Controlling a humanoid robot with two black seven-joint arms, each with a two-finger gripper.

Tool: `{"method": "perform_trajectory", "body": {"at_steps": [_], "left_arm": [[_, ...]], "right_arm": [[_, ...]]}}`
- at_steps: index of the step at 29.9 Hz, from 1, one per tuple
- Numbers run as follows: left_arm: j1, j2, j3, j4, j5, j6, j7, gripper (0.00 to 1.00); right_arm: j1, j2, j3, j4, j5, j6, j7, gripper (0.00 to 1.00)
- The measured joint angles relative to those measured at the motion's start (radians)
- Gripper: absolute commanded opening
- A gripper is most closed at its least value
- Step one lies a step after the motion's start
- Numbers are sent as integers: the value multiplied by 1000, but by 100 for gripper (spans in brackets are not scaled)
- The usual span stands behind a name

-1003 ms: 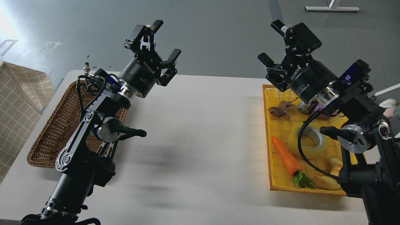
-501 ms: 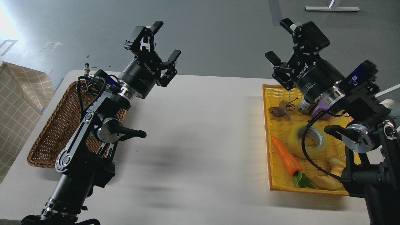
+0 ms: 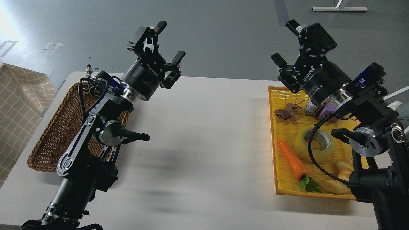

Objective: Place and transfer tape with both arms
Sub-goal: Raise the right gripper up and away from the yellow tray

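The tape [image 3: 314, 143], a translucent yellow roll with a grey-white core, lies flat in the yellow tray [image 3: 274, 137] on the right of the table, a black cable crossing it. My right gripper [image 3: 285, 41] is open and empty, raised high above the tray's far end. My left gripper [image 3: 169, 41] is open and empty, raised over the table's far left, beside the wicker basket [image 3: 54, 134].
In the yellow tray with the tape lie an orange carrot [image 3: 292, 160], a brown toy animal [image 3: 286, 114], a purple block [image 3: 329, 113] and a pale yellow croissant [image 3: 338, 179]. The white table [image 3: 204, 143] spans between the basket and tray. A checked cloth [image 3: 19, 105] hangs at left.
My right gripper has shifted slightly right from a second ago, with almost no motion in the last half second. My left arm has not moved.
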Motion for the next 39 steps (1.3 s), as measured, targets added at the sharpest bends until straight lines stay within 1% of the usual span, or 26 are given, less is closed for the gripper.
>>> {"method": "perform_trajectory", "body": {"at_steps": [39], "left_arm": [[-2, 0, -1, -2, -9, 0, -1, 98]], "right_arm": [[9, 0, -8, 11, -5, 4, 0, 100]]}}
